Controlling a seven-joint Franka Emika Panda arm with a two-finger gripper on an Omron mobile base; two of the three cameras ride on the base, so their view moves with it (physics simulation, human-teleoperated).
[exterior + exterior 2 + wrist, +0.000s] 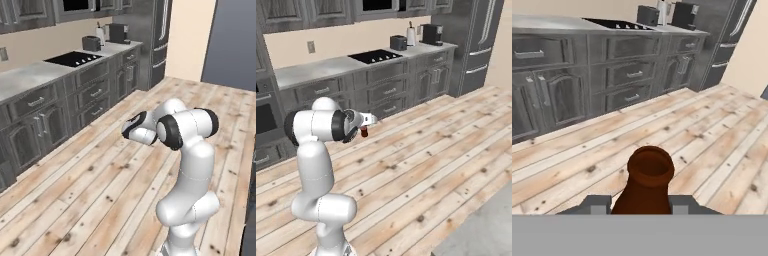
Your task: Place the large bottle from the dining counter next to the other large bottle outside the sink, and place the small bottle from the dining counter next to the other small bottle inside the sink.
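The gripper (640,204) was clenched on the small bottle (646,187), which sat between its fingertips, long axis running across the gripper, open brown mouth pointing up, over the wooden floor (712,145).

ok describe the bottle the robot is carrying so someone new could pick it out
Find the white arm standing on the wooden floor in front of the dark grey cabinets. At its tip, the gripper is shut on the small bottle. It is short, brown glass with an open round mouth, and it is the one bottle here.
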